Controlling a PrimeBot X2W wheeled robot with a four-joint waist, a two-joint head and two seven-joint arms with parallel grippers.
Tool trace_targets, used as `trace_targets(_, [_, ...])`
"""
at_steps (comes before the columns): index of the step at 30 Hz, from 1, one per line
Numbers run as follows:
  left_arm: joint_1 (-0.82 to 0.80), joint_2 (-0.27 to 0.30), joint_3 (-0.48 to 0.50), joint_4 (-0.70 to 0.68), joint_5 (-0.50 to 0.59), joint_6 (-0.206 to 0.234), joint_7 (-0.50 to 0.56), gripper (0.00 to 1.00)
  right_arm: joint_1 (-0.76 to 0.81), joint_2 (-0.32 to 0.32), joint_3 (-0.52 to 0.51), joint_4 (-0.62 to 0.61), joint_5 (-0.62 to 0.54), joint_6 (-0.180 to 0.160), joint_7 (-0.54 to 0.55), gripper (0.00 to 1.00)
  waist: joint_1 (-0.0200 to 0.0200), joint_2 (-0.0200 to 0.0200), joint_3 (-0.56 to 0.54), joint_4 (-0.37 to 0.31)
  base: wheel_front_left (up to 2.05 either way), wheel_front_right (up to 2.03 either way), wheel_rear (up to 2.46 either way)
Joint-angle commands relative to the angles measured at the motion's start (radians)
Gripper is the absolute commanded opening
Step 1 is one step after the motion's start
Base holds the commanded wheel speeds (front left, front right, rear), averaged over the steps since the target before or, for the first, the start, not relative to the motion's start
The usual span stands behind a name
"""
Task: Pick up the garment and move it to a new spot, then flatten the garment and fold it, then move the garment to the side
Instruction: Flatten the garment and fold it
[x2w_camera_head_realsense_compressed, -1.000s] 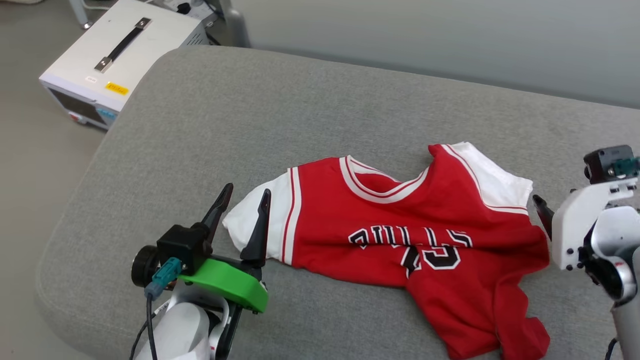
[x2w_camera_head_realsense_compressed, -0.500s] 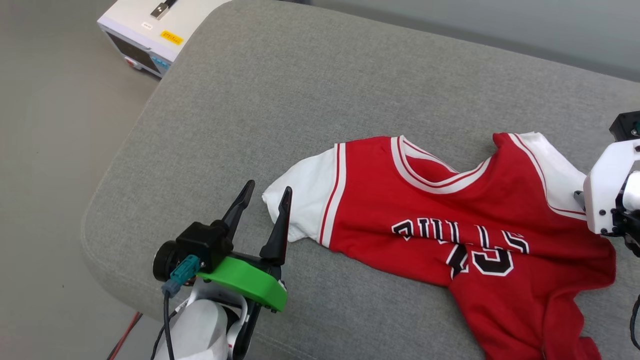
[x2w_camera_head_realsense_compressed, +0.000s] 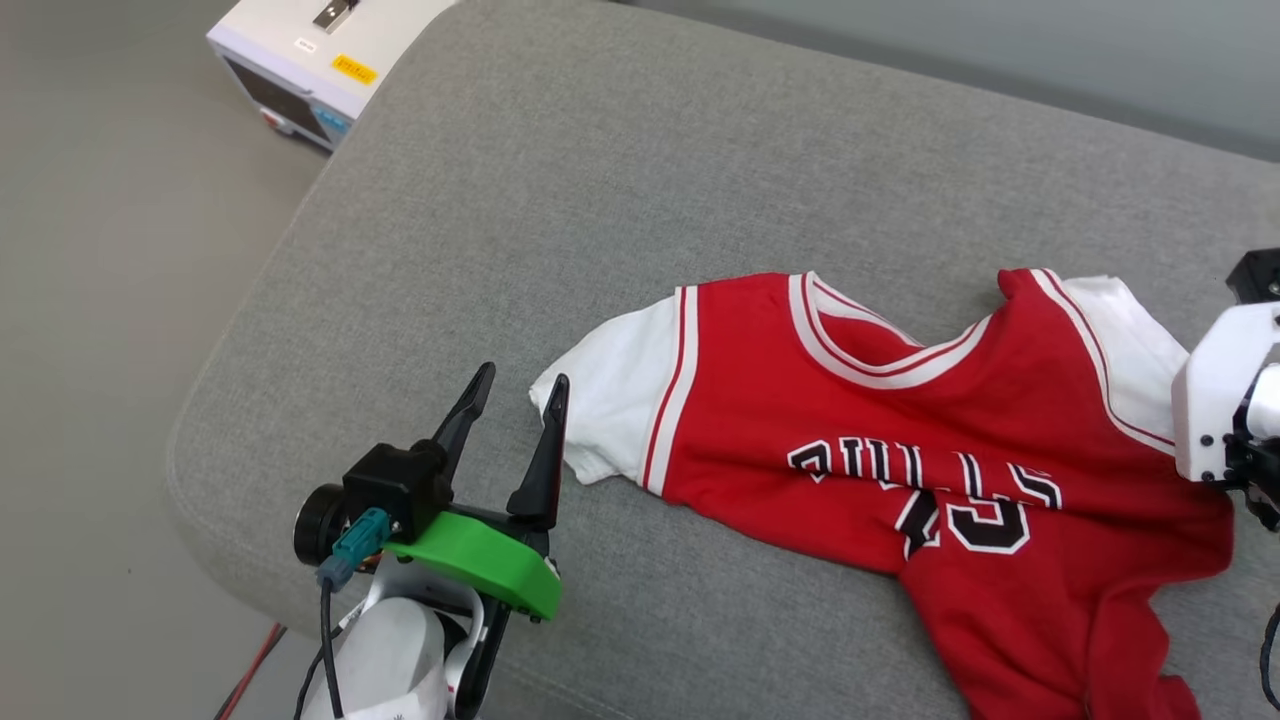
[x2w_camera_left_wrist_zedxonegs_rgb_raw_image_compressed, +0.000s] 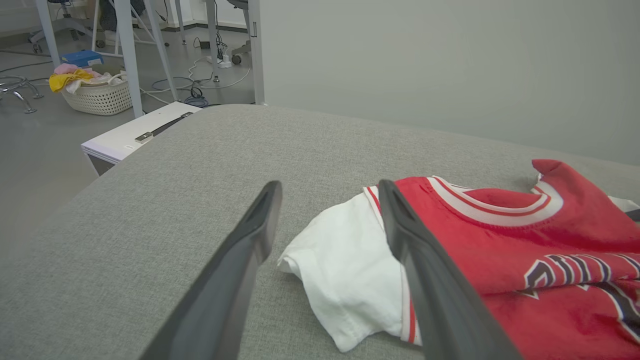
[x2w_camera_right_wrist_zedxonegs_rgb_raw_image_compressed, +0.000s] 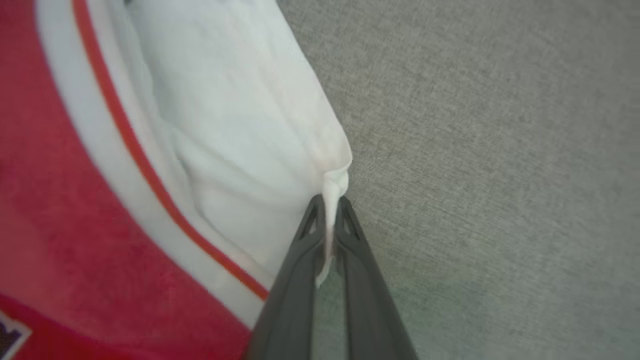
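With the left gripper (x2w_camera_head_realsense_compressed: 525, 375) at wide jaws and the right gripper (x2w_camera_right_wrist_zedxonegs_rgb_raw_image_compressed: 327, 210) nipping seemingly just the sleeve hem (x2w_camera_right_wrist_zedxonegs_rgb_raw_image_compressed: 336, 175), we risk the garment (x2w_camera_head_realsense_compressed: 850, 420) slipping free.

A red jersey shirt (x2w_camera_head_realsense_compressed: 900, 420) with white short sleeves and red-and-white striped trim lies front up on a grey fabric cushion (x2w_camera_head_realsense_compressed: 600, 200), its collar (x2w_camera_head_realsense_compressed: 880, 350) towards the cushion's far side. It is spread out but not flat. A crease runs across the chest and swallows the bottoms of the black, white-outlined letters and the top of the number (x2w_camera_head_realsense_compressed: 930, 490). The lower body bunches into folds and runs off the bottom of the head view. The sleeve on the robot's left (x2w_camera_head_realsense_compressed: 610, 420) rests loose on the cushion. The edge of the sleeve on the robot's right (x2w_camera_head_realsense_compressed: 1135, 345) is pinched between the closed fingers of the right pincer (x2w_camera_right_wrist_zedxonegs_rgb_raw_image_compressed: 329, 205).
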Motion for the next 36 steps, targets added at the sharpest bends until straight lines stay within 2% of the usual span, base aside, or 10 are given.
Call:
trace_targets(1, [-0.002,0.000,0.003,0.008,0.007,-0.007,-0.006,1.00,0.034,-0.005,-0.017,0.020,0.005,-0.001,-0.017,0.00,-0.0001,0.0000,-0.036,-0.031,0.00,0.00,0.00])
trace_targets(8, [0.027,0.014,0.018,0.029,0.014,-0.009,-0.006,1.00,0.114,0.003,-0.094,0.007,0.029,-0.001,-0.091,0.00,-0.0001,0.0000,-0.117,-0.101,0.00,0.00,0.00])
trace_targets(15, [0.059,0.032,0.032,0.046,0.010,-0.005,-0.006,1.00,0.240,0.035,-0.202,-0.058,0.032,-0.001,-0.137,0.00,-0.0001,0.0000,-0.175,-0.184,0.00,0.00,0.00])
trace_targets(27, [0.062,0.044,0.032,0.078,-0.012,0.003,0.019,1.00,0.385,0.106,-0.357,-0.141,-0.052,-0.001,-0.143,0.00,-0.0001,0.0000,-0.175,-0.276,0.00,0.00,0.00])
trace_targets(28, [0.060,0.044,0.031,0.082,-0.014,0.003,0.022,1.00,0.386,0.113,-0.369,-0.144,-0.062,-0.001,-0.158,0.25,-0.0001,0.0000,-0.173,-0.280,0.00,0.00,0.00])
trace_targets(29, [0.058,0.045,0.031,0.085,-0.015,0.003,0.022,1.00,0.386,0.117,-0.373,-0.148,-0.070,-0.001,-0.176,1.00,-0.0001,0.0000,-0.172,-0.284,0.00,0.00,0.00])
trace_targets(36, [0.045,0.049,0.030,0.094,-0.029,0.002,0.022,1.00,0.369,0.143,-0.345,-0.227,-0.053,-0.001,-0.379,1.00,-0.0001,0.0000,-0.174,-0.310,0.00,0.00,0.00])
